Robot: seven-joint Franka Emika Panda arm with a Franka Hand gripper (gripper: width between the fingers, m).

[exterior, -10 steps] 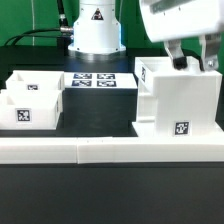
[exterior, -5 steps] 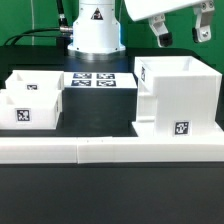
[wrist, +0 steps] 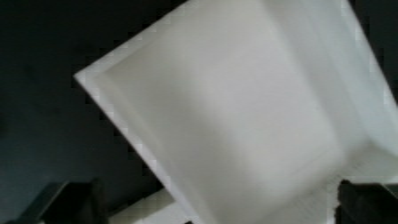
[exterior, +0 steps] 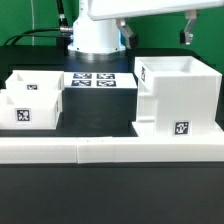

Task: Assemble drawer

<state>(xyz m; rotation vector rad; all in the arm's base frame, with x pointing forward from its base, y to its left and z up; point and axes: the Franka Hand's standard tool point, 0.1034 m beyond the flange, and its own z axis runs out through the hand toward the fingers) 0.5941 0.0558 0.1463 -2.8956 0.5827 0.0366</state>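
The large white drawer housing (exterior: pixel 176 96) stands on the table at the exterior view's right, with a tag on its low front step. Two small open-top white trays (exterior: pixel 32 97) sit one behind the other at the exterior view's left, each with a tag. My gripper (exterior: pixel 158 28) hangs open and empty above the housing's back edge, its two dark fingers (exterior: pixel 188 27) spread wide. In the wrist view the housing (wrist: pixel 240 110) is a blurred white shape below my gripper (wrist: pixel 217 204), with the fingertips (wrist: pixel 71 198) apart on either side.
A long low white L-shaped bar (exterior: pixel 100 150) runs along the front of the table. The marker board (exterior: pixel 92 81) lies flat between the trays and the housing. The arm's white base (exterior: pixel 93 30) stands behind it.
My gripper has risen from the housing's top edge and moved toward the exterior view's left. Its fingers now show farther apart. The housing and trays have not moved.
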